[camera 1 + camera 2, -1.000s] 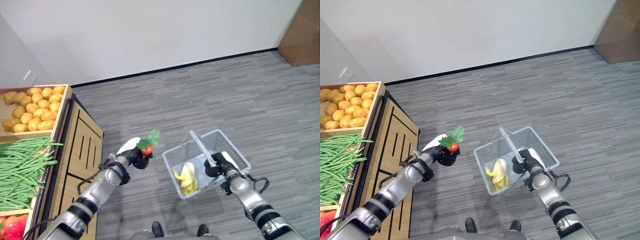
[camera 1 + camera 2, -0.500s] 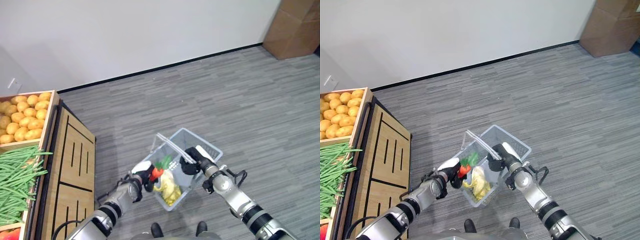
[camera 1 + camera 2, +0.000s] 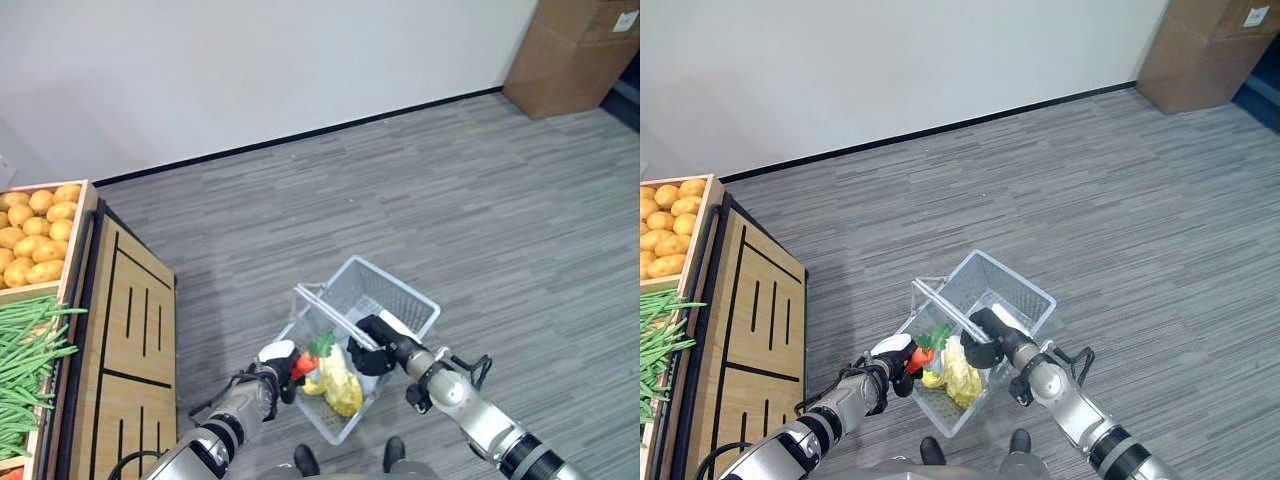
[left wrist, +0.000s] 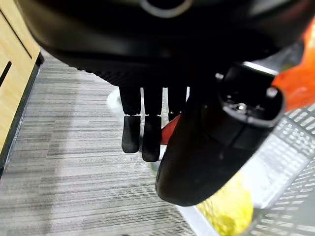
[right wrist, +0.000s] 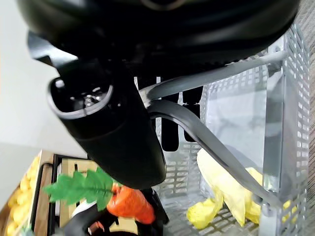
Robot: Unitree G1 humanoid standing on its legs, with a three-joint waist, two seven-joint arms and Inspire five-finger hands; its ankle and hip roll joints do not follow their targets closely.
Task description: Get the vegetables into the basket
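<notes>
Grey plank floor, left hand (image 3: 272,366) clamped on leafy orange carrot (image 3: 306,360), right hand (image 3: 377,345) gripping wire basket (image 3: 395,300) handle

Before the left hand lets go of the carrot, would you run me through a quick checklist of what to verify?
1. Left hand holding the carrot: ok, fingers curled round it.
2. Carrot above the basket opening: ok, just inside the near-left rim.
3. Right hand gripping the basket handle: ok.
4. Basket level: not ok, it hangs tilted.
5. Room inside: ok, a yellow vegetable lies in it with space beside.
</notes>
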